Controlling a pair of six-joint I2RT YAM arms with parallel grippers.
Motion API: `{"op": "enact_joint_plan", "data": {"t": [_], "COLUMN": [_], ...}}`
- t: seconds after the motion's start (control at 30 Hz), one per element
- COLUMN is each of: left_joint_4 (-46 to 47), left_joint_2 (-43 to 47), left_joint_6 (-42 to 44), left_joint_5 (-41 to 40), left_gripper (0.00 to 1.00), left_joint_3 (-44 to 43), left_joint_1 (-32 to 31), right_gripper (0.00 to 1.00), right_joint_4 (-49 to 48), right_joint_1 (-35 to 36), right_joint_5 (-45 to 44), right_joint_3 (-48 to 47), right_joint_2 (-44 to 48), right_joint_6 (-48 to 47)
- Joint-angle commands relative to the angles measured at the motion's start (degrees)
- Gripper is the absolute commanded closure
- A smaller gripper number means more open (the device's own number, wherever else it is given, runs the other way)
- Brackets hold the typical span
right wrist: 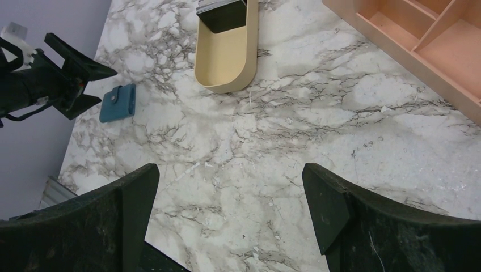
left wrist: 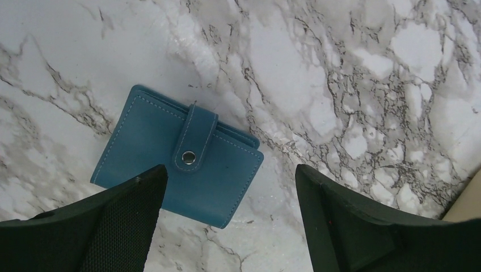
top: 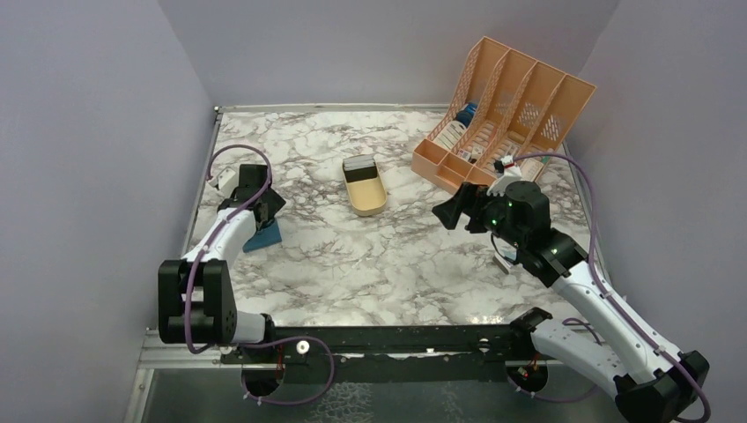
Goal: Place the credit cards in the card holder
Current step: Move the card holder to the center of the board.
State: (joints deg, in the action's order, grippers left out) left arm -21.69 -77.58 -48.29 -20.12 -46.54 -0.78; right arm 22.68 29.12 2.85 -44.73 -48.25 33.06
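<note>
Nothing of the task is done as far as the views show. The card holder [left wrist: 142,141] lies folded shut on the marble table [top: 352,273], teal back up, its strap snapped down. The credit cards [right wrist: 222,14] sit as a dark stack at the far end of the tan tray [right wrist: 227,68]; how many there are I cannot tell. No card is in a pocket, so everything is left: unsnap and open the holder, lift the cards out, slide them in.

Both arms are empty-handed. The left gripper [right wrist: 105,86] hangs over the holder with its jaws spread wide, 1 finger over the holder's lower edge and 1 to its right in its wrist view and neither touching the leather. The right gripper [right wrist: 230,170] is also spread wide and holds nothing, poised over bare marble at centre right of the top view.

Room is uneven:
- The holder is at the left of the top view, near the table's left edge and the wall beyond it, so I judge there is little slack on that side.
- The orange rack [top: 502,110] fills the upper right, just beyond the right gripper, with the right wall close.
- The wide middle and lower centre of the table is bare marble, the easiest place to work.
- The cards lie inside the tray's rim, which likely hinders a low side approach.
</note>
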Motion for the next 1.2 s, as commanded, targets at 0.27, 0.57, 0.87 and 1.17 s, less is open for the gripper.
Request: {"op": "enact_joint_plan", "data": {"t": [0.27, 0.57, 0.87, 1.17], "left_joint_4": [0.5, 0.4, -0.1, -0.3], "left_joint_2": [-8.5, -12.3, -9.9, -5.8], "left_joint_6": [-5.8, -4.2, -5.2, -6.4], "left_joint_5": [0.5, 8.3, 10.4, 12.7], "left_gripper": [0.14, 0.14, 0.14, 0.14], "left_joint_3": [0.1, -0.9, 1.2, 3.3], "left_joint_1": [0.5, -1.2, -11.3, -26.4], "right_gripper": [0.0, 0.0, 0.0, 0.01], "right_joint_4": [0.2, 1.1, 2.7, 5.2], "right_joint_1": [-0.3, -0.4, -0.3, -0.3], "right_joint_5": [-1.0, -2.1, -3.8, -6.9], "right_joint_3": [-1.4, -2.1, -3.7, -5.6], "right_joint_2": [0.3, -0.3, -1.0, -2.0], "right_joint_6": [-1.9, -2.1, -2.2, -2.6]}}
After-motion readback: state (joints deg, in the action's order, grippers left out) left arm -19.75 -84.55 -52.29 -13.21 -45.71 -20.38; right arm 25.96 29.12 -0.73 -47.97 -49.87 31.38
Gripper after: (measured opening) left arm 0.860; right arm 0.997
